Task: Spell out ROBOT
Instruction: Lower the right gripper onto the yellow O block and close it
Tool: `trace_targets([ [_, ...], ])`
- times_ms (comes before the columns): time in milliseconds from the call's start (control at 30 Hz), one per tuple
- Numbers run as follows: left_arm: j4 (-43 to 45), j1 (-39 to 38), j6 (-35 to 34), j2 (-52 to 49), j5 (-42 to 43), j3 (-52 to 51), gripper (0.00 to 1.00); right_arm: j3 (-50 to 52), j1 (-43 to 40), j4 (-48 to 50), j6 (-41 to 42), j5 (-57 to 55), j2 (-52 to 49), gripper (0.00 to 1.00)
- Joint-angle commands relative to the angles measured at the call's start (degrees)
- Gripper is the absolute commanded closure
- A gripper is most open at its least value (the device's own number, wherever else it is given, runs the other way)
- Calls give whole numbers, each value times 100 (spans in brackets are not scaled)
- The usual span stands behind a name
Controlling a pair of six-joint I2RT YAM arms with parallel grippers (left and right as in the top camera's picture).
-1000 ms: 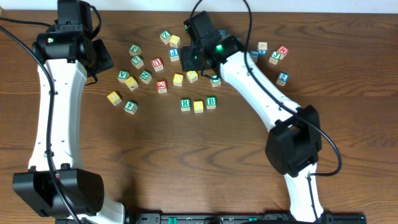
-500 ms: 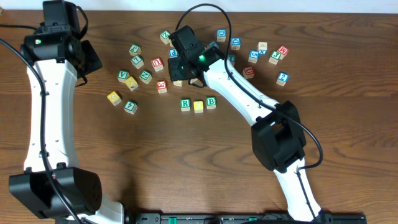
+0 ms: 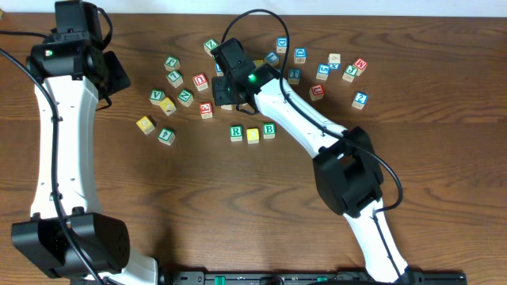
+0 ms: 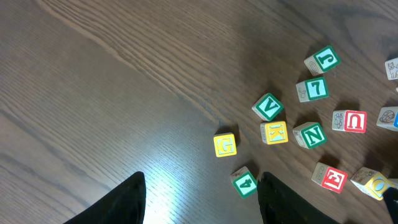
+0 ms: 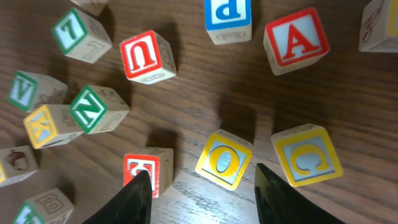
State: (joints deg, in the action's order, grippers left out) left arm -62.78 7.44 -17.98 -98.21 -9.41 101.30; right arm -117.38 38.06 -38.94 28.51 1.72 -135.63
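A short row stands on the table in the overhead view: green-framed R cube [image 3: 236, 132], a plain yellow cube [image 3: 253, 135], green-framed B cube [image 3: 268, 130]. My right gripper [image 3: 230, 89] hovers open above the cluster behind the row. In the right wrist view its open fingers [image 5: 199, 182] straddle a yellow O cube [image 5: 224, 158], which lies tilted just ahead of them. A yellow C cube [image 5: 306, 155] sits beside the right finger. My left gripper [image 3: 111, 75] is open and empty at far left [image 4: 202, 186]. I cannot pick out the blue-framed T among the blue cubes.
A red cube [image 5: 147, 171] lies below the right gripper's left finger side. Red U [image 5: 147, 56], red A [image 5: 296, 39], blue P [image 5: 227, 15] and green N [image 5: 96, 109] lie around. Yellow G [image 4: 225, 144] and green 4 [image 4: 244, 182] lie near the left gripper. Several blue cubes [image 3: 300, 55] sit at back right.
My right gripper has moved left, from over the back middle cubes to above the yellow O cube. My left arm shifted left early on and has since stayed still.
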Motion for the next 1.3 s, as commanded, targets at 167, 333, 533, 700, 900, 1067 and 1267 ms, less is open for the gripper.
trace_targets([
  [167,-22,13,28,-81,-116,17,43,-105,103,66,286,-208,-323,55],
  [333,-22,15,31,-81,-116,17,43,-105,105,87,433,-474,-382,54],
  [533,-20,13,31,-81,-116,17,43,-103,105,173,494,-479,-494,54],
  [700,-20,15,31,-81,-116,17,43,-103,103,260,535,-470,-664,54],
  [900,-20,13,31,-81,-116,17,43,-103,105,369,535,-470,-693,54],
  [1067,-22,13,31,-81,-116,17,43,-103,103,400,533,-481,-695,55],
  [1267,-20,13,31,-81,-116,17,43,-103,92,254,529,-507,-695,63],
])
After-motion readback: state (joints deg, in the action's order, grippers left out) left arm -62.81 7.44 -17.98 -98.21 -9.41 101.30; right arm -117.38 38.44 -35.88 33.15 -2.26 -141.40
